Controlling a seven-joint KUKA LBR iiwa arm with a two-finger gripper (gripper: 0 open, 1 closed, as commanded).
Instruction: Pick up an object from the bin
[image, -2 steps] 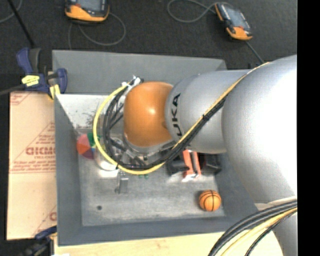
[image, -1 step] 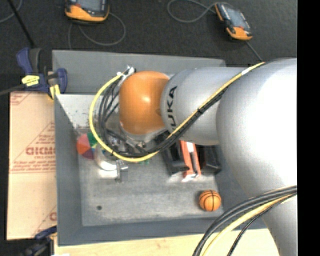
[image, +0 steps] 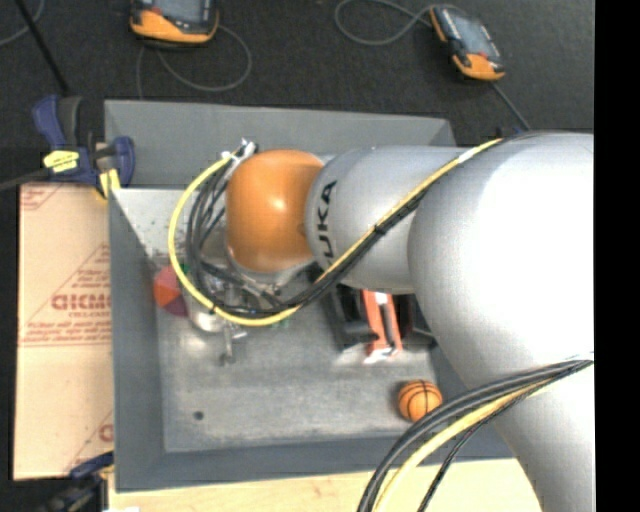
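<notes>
Three loose things show on the floor of the grey metal bin (image: 300, 125): a red object (image: 166, 289), a black-and-salmon object (image: 368, 325) and a small orange ball (image: 419, 399).

Surface: the bin floor is flat, dull grey and lightly speckled, with sloping walls on the far and left sides. One small dark speck (image: 197, 415) lies on the bare floor toward the near left corner.

Room: dark flooring around the bin. Two orange-and-black handheld units (image: 172, 18) (image: 466, 42) lie beyond the far rim, each with a thin cable trailing.

Arm (image: 480, 230): it enters from the right, with the orange wrist cover (image: 265, 210) over the left half of the bin. A yellow cable (image: 173, 245) and black ones loop round the wrist.

Gripper (image: 226, 342): low over the floor, left of centre. Whether it is released or clenched cannot be told, since the wrist and cables hide most of it.

Nearest thing: the red object, just left of the gripper, close to the left wall and partly hidden by cables. The black-and-salmon object lies right of centre under the arm. The ball is well apart, toward the near right.
</notes>
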